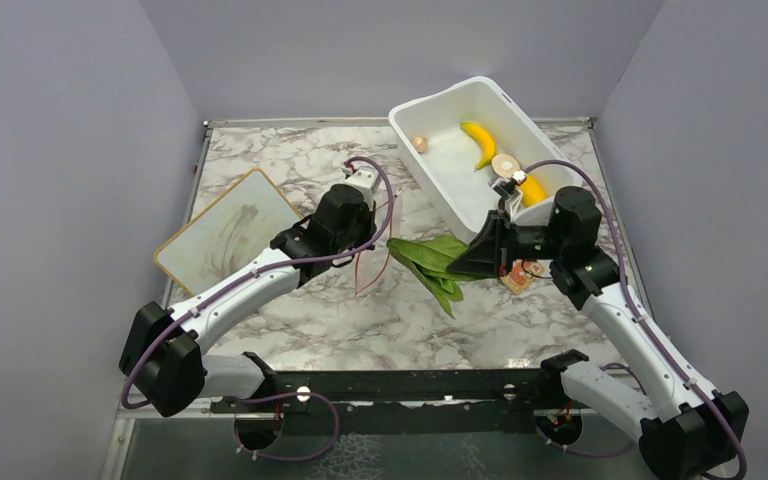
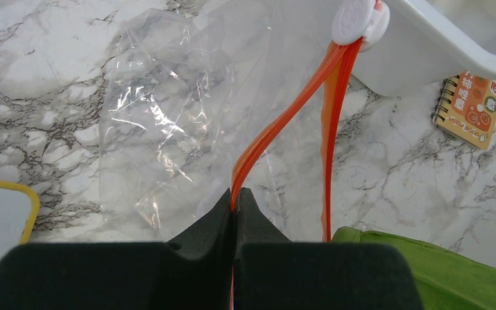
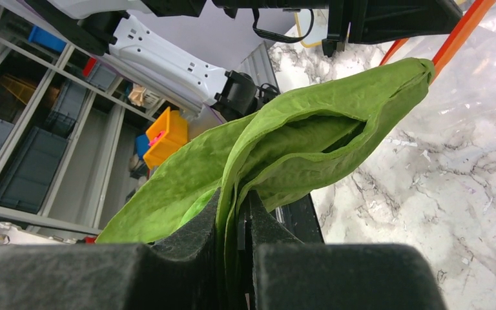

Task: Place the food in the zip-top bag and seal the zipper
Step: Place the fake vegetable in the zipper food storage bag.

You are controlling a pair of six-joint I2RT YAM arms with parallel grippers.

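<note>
My left gripper (image 2: 236, 194) is shut on the red-orange zipper (image 2: 278, 126) of the clear zip-top bag (image 2: 168, 123) and holds its mouth up over the marble table; in the top view the gripper (image 1: 368, 228) sits mid-table. My right gripper (image 3: 237, 197) is shut on the green leafy vegetable (image 3: 310, 135), whose tip reaches the zipper (image 3: 455, 35). In the top view the vegetable (image 1: 430, 265) hangs between the two grippers, left of my right gripper (image 1: 480, 255). A banana (image 1: 480, 142), a yellow oval fruit (image 1: 532, 188) and beige round pieces (image 1: 505, 163) lie in the white tub (image 1: 430, 150).
A small orange patterned notebook (image 1: 522, 276) lies under my right wrist, also in the left wrist view (image 2: 478, 106). A yellow-edged board (image 1: 225, 228) lies at the left. The white tub's corner (image 2: 439, 51) is close behind the bag.
</note>
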